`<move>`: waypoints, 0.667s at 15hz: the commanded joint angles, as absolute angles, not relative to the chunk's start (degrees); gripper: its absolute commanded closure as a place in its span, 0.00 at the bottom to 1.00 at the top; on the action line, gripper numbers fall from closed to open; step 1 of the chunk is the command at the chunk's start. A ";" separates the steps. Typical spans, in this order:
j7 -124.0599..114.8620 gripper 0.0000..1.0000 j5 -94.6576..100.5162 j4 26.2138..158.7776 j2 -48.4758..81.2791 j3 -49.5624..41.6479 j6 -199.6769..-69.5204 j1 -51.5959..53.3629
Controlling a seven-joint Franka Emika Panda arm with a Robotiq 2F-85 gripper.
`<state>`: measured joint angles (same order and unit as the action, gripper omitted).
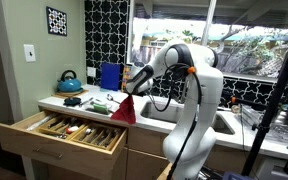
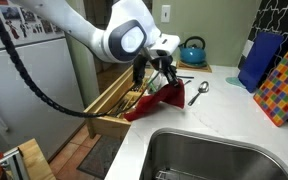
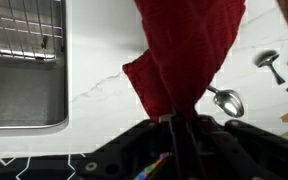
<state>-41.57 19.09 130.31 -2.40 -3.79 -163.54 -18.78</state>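
My gripper [image 2: 161, 72] is shut on a dark red cloth [image 2: 162, 98] and holds it up so that it hangs down to the white countertop [image 2: 219, 115]. In an exterior view the cloth [image 1: 125, 109] hangs just above the counter edge over the open drawer [image 1: 72, 132]. In the wrist view the cloth [image 3: 184, 50] hangs from the closed fingers [image 3: 174, 120] over the white counter. A metal spoon [image 3: 227, 100] lies on the counter beside the cloth and also shows in an exterior view [image 2: 198, 92].
A steel sink [image 2: 209, 155] is set in the counter close by, with a rack [image 3: 19, 28] in it. The wooden drawer [image 2: 119, 100] holds several utensils. A teal kettle [image 2: 192, 50], a blue board [image 2: 259, 60] and a checked board [image 2: 284, 85] stand at the back.
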 commanded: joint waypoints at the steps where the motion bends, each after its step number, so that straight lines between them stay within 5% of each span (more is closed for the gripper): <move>1: -37.67 0.99 13.68 129.66 3.01 -4.27 -167.13 -18.75; 10: -39.32 0.99 14.61 128.19 5.78 -5.62 -158.04 -19.20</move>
<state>-37.55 12.11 129.49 5.24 -4.50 -161.23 -19.00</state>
